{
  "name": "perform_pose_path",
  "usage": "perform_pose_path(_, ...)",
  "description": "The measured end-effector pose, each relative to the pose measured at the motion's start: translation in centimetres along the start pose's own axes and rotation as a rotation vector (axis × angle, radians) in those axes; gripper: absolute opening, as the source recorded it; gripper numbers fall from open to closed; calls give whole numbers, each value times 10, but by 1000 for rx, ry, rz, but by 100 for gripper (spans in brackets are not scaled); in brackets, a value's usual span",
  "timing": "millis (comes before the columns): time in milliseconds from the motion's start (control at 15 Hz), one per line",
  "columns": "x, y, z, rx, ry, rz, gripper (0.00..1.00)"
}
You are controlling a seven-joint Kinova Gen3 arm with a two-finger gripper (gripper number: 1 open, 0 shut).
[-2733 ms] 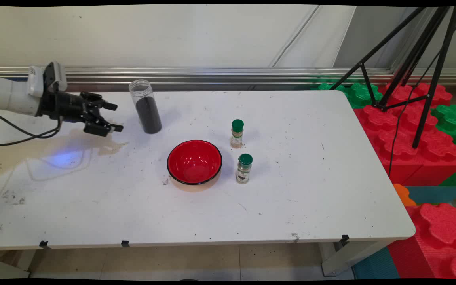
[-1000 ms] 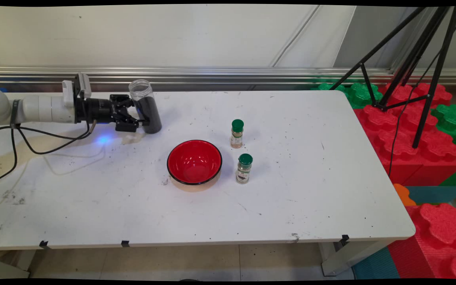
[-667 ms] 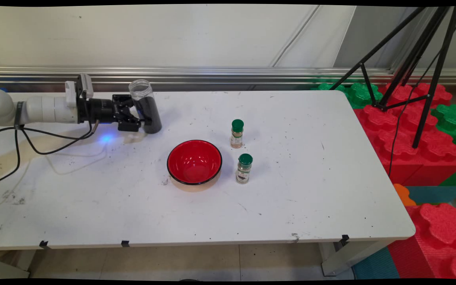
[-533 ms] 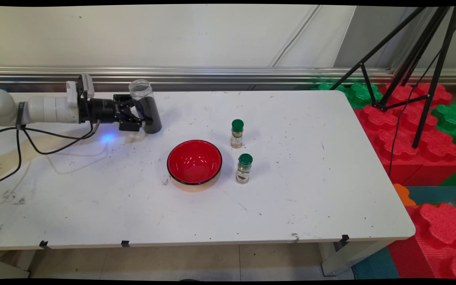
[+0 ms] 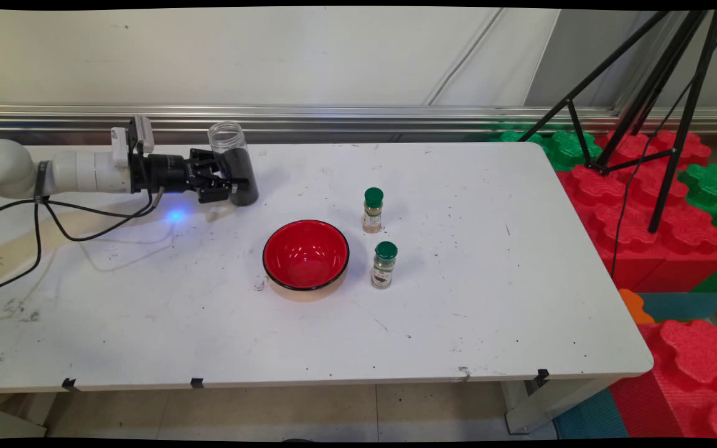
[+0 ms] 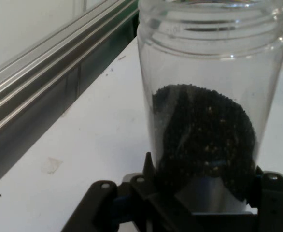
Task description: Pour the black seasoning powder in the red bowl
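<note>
Gripper reaches in level over the desk from the far left, and its fingers are clenched on the lower part of a clear plastic jar, one finger on each side of the wall. The jar has no lid and is filled about two-thirds with small black grains; the open neck above them is empty. In the main view it leans slightly, with its mouth tipped back toward the arm and its base pushed out ahead of the fingers. Whether the base rests on the desk or hangs just above it cannot be told from either view.

Well ahead of the fingers and off to the near side sits a red bowl with a black rim, empty. Beyond the bowl, farther from the fingers, stand two small spice jars with green caps: the far spice jar and, just beside it toward the near edge, the near spice jar. Both are upright and capped.

As for progress, the grasp on the jar looks made; no grains show in the bowl, and both spice jars stand apart from the fingers.
</note>
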Motion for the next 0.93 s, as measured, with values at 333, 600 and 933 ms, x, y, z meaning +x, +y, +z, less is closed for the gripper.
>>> perform_pose_path(333,6,0,3,-9,7,1,0)
perform_pose_path(600,16,2,4,-22,17,15,0)
perform_pose_path(933,28,4,5,-33,20,44,0)
